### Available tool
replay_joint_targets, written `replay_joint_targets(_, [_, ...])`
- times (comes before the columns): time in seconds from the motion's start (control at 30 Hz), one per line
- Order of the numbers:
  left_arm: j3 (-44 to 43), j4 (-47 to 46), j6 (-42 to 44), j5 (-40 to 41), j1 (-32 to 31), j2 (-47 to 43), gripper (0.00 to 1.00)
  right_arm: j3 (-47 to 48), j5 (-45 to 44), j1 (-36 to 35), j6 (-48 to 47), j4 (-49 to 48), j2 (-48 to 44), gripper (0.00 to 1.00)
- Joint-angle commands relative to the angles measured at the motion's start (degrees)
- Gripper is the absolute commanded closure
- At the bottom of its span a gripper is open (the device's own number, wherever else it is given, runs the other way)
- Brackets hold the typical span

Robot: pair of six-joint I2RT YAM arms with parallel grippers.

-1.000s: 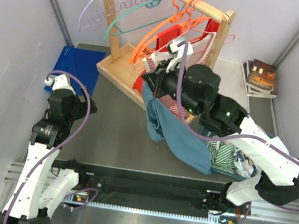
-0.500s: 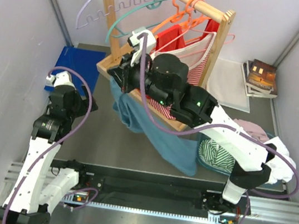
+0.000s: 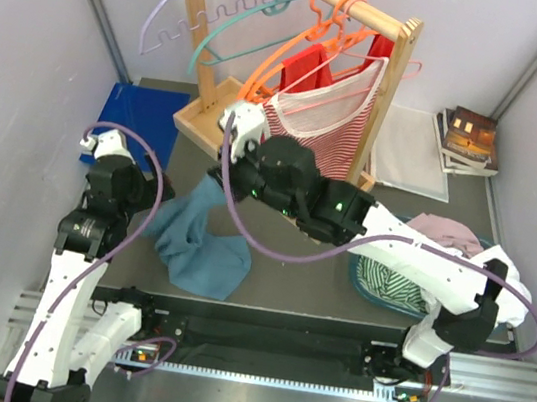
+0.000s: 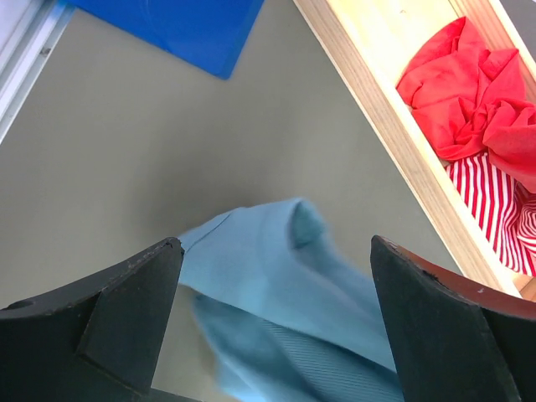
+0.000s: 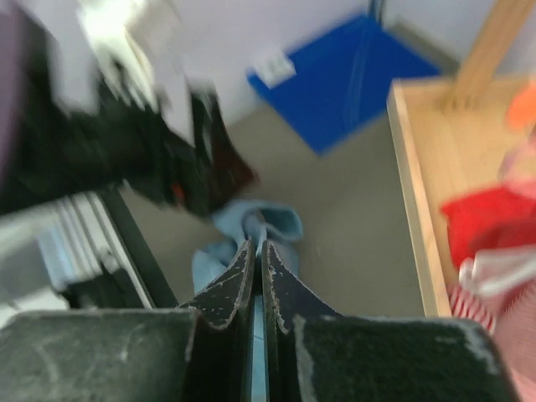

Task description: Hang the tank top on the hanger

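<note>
Right fingers (image 5: 222, 289): pinched together on a strip of tank top (image 3: 200, 252), the rest heaped on surface (image 3: 286, 285) beside left arm. Reads as setup for a two-arm regrip. Left fingers (image 4: 117, 306): spread wide right over the fabric, nothing held, placed to take an edge. Hanger (image 3: 199, 49): hooked on rail (image 3: 387, 19), well apart from tank top.

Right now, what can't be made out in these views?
- Right gripper: the wrist view is motion-blurred, so how much tank top it pinches is unclear.
- Top view: its own arm hides where it grips.
- Left wrist view: the left gripper and bottom edge cut off the tank top.
- Hanger: seen from the top only.
</note>
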State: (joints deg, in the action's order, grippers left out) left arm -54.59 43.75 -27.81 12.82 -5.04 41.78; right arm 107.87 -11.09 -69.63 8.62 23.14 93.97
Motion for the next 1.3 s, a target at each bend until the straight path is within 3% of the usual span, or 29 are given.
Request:
replay_joint_targets(0.0, [0.88, -2.35, -1.54, -1.56, -0.23, 0.84, 0.01, -14.22, -5.16, -0.25, 1.91, -0.9, -9.41, 1.0])
replay_joint_targets(0.33, [8.08, -11.48, -5.41, -10.09, -0.67, 6.38, 0.04, -36.23, -12.11, 0.98, 9.83, 3.85, -20.41, 1.0])
replay_joint_targets(0.5, [11.34, -13.6, -8.04, -6.69, -5.32, 12.87, 0.07, -43.53, -12.02, 1.25, 13.08, 3.32, -20.24, 1.0])
replay_joint_targets(0.6, [11.87, -14.65, -9.01, -4.04, -8.49, 16.56, 0.09, -44.68, -11.5, 1.33, 14.4, 2.45, -19.01, 1.0])
replay_joint_targets(1.0, [8.88, -13.42, -10.33, 4.76, -8.59, 30.46, 0.12, -43.1, -8.42, 1.16, 14.76, 1.56, -14.61, 1.0])
replay_joint_targets(1.1, [8.71, -14.39, -10.94, 1.17, -8.59, 32.57, 0.25, -42.66, -8.59, 1.25, 14.76, 1.74, -14.17, 1.0])
replay_joint_targets(1.17, [9.15, -15.53, -11.56, -1.46, -8.59, 32.93, 0.45, -42.22, -8.95, 1.25, 14.58, 2.17, -13.91, 1.0])
replay_joint_targets(1.2, [9.76, -16.14, -11.74, -2.35, -8.59, 32.84, 0.57, -41.61, -9.21, 1.25, 14.49, 2.44, -13.64, 1.0])
replay_joint_targets(1.23, [9.94, -17.45, -11.74, -3.23, -8.59, 32.4, 0.82, -41.26, -9.65, 1.25, 14.32, 2.61, -13.47, 1.0])
replay_joint_targets(1.27, [9.94, -17.73, -11.82, -3.76, -8.59, 31.53, 0.93, -40.73, -10.0, 1.25, 14.23, 3.31, -13.12, 1.0])
